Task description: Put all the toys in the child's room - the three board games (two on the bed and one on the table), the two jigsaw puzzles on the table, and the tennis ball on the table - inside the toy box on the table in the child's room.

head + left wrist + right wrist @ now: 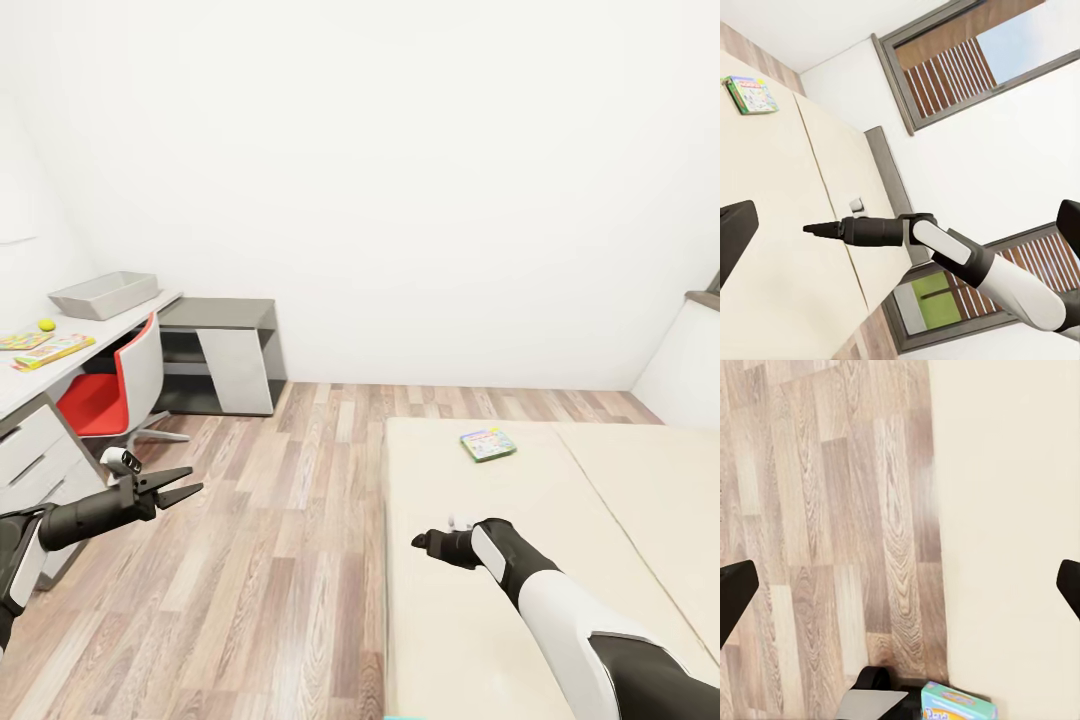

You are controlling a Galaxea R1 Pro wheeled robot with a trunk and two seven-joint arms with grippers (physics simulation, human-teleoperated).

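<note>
Some writing on a box was partly legible. The bed (520,560) lay beneath my right claw (432,545), its edge meeting open plank floor (270,560) on the left. The table (30,380) and toy box (103,294) stood beyond my left claw (178,487), jaws parted. A green-bordered board game (488,444) lay ahead of the right claw, fingers wide. The tennis ball (46,325) sat by the puzzles (50,348).

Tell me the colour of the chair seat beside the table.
The chair seat is red, seen best in the head view.
</note>
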